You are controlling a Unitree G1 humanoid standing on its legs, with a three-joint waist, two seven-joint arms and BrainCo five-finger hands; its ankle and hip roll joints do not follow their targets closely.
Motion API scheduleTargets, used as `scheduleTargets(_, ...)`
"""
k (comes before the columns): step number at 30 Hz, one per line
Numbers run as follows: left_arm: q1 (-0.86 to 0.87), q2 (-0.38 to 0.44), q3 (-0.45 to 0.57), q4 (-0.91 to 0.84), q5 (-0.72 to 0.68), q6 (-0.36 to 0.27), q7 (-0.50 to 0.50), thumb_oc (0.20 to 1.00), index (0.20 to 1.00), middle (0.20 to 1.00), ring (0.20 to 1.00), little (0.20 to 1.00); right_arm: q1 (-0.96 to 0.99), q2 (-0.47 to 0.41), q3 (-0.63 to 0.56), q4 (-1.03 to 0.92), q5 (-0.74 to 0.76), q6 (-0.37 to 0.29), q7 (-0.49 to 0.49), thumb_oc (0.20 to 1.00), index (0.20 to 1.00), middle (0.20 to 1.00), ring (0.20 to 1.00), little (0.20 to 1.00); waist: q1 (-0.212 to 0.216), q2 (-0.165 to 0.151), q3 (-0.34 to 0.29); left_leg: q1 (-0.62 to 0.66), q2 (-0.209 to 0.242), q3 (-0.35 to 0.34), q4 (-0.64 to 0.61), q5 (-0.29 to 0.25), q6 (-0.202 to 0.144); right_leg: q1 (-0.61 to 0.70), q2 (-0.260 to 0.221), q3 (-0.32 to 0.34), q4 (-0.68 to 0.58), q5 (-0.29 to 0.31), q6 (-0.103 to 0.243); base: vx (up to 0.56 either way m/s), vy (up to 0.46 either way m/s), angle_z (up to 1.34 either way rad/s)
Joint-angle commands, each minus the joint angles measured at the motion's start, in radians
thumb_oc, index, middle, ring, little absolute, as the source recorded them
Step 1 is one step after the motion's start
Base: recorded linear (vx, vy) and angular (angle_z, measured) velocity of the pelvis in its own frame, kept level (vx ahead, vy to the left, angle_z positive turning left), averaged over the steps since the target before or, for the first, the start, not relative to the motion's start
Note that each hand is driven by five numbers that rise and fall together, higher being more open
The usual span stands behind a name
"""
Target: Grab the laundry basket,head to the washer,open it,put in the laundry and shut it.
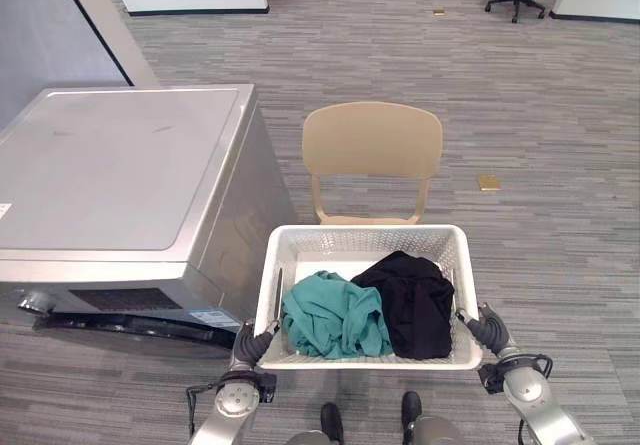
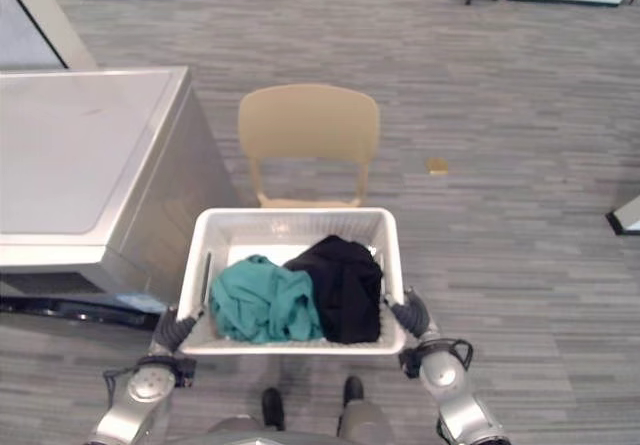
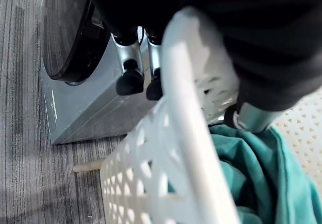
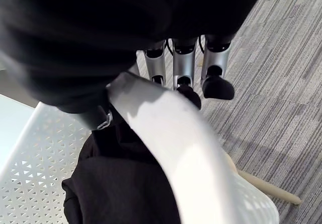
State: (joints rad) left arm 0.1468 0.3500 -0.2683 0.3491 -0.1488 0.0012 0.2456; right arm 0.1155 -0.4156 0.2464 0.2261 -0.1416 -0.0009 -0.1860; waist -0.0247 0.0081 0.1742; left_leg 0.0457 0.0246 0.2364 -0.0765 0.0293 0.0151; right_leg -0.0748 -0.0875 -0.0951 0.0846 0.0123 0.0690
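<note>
A white laundry basket [image 1: 366,239] sits in front of the robot, held between both hands at its near corners. The left hand [image 1: 252,343] grips the near left edge: in the left wrist view its fingers [image 3: 130,78] curl down over the outside of the white rim [image 3: 188,113] while the thumb [image 3: 251,118] presses on the inside, next to the teal cloth. The right hand [image 1: 484,327] grips the near right edge the same way; in the right wrist view its fingers [image 4: 183,68] hook over the outside of the rim [image 4: 171,133] and the thumb sits inside against the black cloth.

Inside the basket lie two pieces of laundry: a crumpled teal garment [image 1: 335,315] on the left and a black garment [image 1: 412,300] on the right, touching each other in the middle. The far part of the basket floor is bare.

A silver washer [image 1: 120,190] stands to the left of the basket, just beside it, its flat top facing up. In the left wrist view its dark round door [image 3: 68,32] shows on the front and looks closed. A tan chair [image 1: 372,155] stands just beyond the basket's far edge, its backrest on the far side. The floor is grey striped carpet [image 1: 540,105].
</note>
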Motion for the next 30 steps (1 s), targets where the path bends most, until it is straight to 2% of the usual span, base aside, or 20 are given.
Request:
scheduleTargets(1,-0.2,-0.036,-0.03,0.0,-0.026,-0.121,0.033,0.2,0.2,0.2,0.2,0.2,-0.158,-0.008,0.037,0.02,0.049,-0.056,-0.07,0.2,0.2,0.2,0.2,0.2,-0.006,-0.008,0.002,-0.084,0.033,-0.03,0.023,0.0,-0.046,-0.019,-0.017,-0.008,-0.017,-0.029,0.052,-0.17,-0.014,0.08)
scheduleTargets(4,-0.295,-0.058,-0.071,0.075,-0.031,-0.124,0.079,0.2,0.2,0.2,0.2,0.2,-0.256,0.015,0.079,0.086,0.091,-0.058,-0.112,0.2,0.2,0.2,0.2,0.2,-0.008,-0.001,0.033,-0.168,0.035,-0.041,0.017,0.024,-0.047,-0.115,-0.011,-0.002,-0.008,-0.012,0.046,-0.19,0.005,0.05)
scheduleTargets(7,-0.434,-0.084,-0.113,0.191,-0.046,-0.13,0.125,0.2,0.2,0.2,0.2,0.2,-0.382,0.046,0.126,0.179,0.127,-0.056,-0.162,0.2,0.2,0.2,0.2,0.2,-0.007,0.003,0.042,-0.266,0.032,-0.05,0.01,0.05,-0.047,-0.212,-0.01,0.005,0.0,0.004,0.045,-0.12,0.019,0.03)
scheduleTargets(8,-0.434,-0.084,-0.113,0.191,-0.046,-0.13,0.125,0.2,0.2,0.2,0.2,0.2,-0.382,0.046,0.126,0.179,0.127,-0.056,-0.162,0.2,0.2,0.2,0.2,0.2,-0.007,0.003,0.042,-0.266,0.032,-0.05,0.01,0.05,-0.047,-0.212,-0.01,0.005,0.0,0.004,0.045,-0.11,0.04,0.01)
scheduleTargets(9,-0.542,-0.097,-0.141,0.289,-0.059,-0.135,0.156,0.2,0.2,0.2,0.2,0.2,-0.476,0.068,0.154,0.248,0.151,-0.057,-0.194,0.2,0.2,0.2,0.2,0.2,-0.006,0.002,0.053,-0.319,0.03,-0.054,0.009,0.065,-0.049,-0.257,-0.011,0.009,0.001,0.015,0.044,-0.1,0.047,0.04)
scheduleTargets(11,-0.608,-0.102,-0.157,0.334,-0.06,-0.138,0.176,0.2,0.2,0.2,0.2,0.2,-0.535,0.079,0.17,0.287,0.163,-0.058,-0.21,0.2,0.2,0.2,0.2,0.2,-0.007,0.002,0.062,-0.342,0.03,-0.055,0.009,0.073,-0.052,-0.277,-0.012,0.012,0.0,0.021,0.044,-0.08,0.046,0.03)
scheduleTargets(12,-0.704,-0.1,-0.174,0.416,-0.075,-0.138,0.192,0.2,0.2,0.2,0.2,0.2,-0.616,0.084,0.197,0.349,0.178,-0.056,-0.226,0.2,0.2,0.2,0.2,0.2,-0.005,0.001,0.081,-0.366,0.028,-0.056,0.01,0.082,-0.056,-0.297,-0.015,0.013,-0.002,0.027,0.044,-0.03,0.027,-0.02)
scheduleTargets(13,-0.706,-0.1,-0.174,0.417,-0.075,-0.138,0.192,0.2,0.2,0.2,0.2,0.2,-0.618,0.084,0.197,0.35,0.178,-0.056,-0.226,0.2,0.2,0.2,0.2,0.2,-0.006,0.001,0.082,-0.366,0.028,-0.056,0.01,0.082,-0.056,-0.297,-0.015,0.013,-0.002,0.027,0.044,-0.06,0.044,-0.04)
scheduleTargets(14,-0.782,-0.095,-0.188,0.478,-0.074,-0.138,0.207,0.2,0.2,0.2,0.2,0.2,-0.691,0.091,0.222,0.416,0.191,-0.052,-0.235,0.2,0.2,0.2,0.2,0.2,-0.004,-0.002,0.105,-0.382,0.025,-0.056,0.015,0.086,-0.059,-0.305,-0.019,0.013,-0.002,0.032,0.045,-0.04,0.024,-0.02)
scheduleTargets(15,-0.811,-0.095,-0.197,0.502,-0.075,-0.134,0.208,0.26,0.26,0.26,0.26,0.26,-0.72,0.091,0.237,0.438,0.195,-0.049,-0.235,0.2,0.2,0.2,0.2,0.2,-0.003,-0.004,0.115,-0.388,0.024,-0.059,0.02,0.087,-0.06,-0.308,-0.021,0.013,-0.002,0.033,0.045,-0.04,0.026,0.0)
scheduleTargets(16,-0.832,-0.095,-0.204,0.528,-0.081,-0.133,0.203,1.0,1.0,1.0,1.0,1.0,-0.743,0.093,0.246,0.463,0.197,-0.048,-0.236,0.567,0.567,0.567,0.567,0.567,-0.003,-0.006,0.124,-0.391,0.022,-0.06,0.026,0.086,-0.06,-0.309,-0.022,0.013,-0.001,0.034,0.044,-0.01,0.014,0.03)
scheduleTargets(17,-0.845,-0.088,-0.21,0.533,-0.073,-0.131,0.204,1.0,1.0,1.0,1.0,1.0,-0.757,0.096,0.25,0.476,0.199,-0.046,-0.236,1.0,1.0,1.0,1.0,1.0,-0.002,-0.008,0.13,-0.39,0.023,-0.059,0.028,0.086,-0.061,-0.307,-0.024,0.014,-0.001,0.035,0.045,0.0,0.019,0.06)
scheduleTargets(23,-0.775,-0.083,-0.178,0.463,-0.044,-0.128,0.226,1.0,1.0,1.0,1.0,1.0,-0.674,0.117,0.234,0.446,0.205,-0.055,-0.233,1.0,1.0,1.0,1.0,1.0,0.001,-0.022,0.142,-0.361,0.022,-0.061,0.032,0.074,-0.061,-0.271,-0.027,0.015,-0.017,0.038,0.048,0.02,0.004,0.01)
scheduleTargets(30,-0.565,-0.081,-0.117,0.328,-0.009,-0.12,0.215,1.0,1.0,1.0,1.0,1.0,-0.468,0.109,0.18,0.353,0.177,-0.058,-0.196,1.0,1.0,1.0,1.0,1.0,0.012,-0.029,0.119,-0.266,0.022,-0.054,0.011,0.05,-0.054,-0.181,-0.021,0.008,-0.043,0.029,0.049,0.06,0.003,0.05)
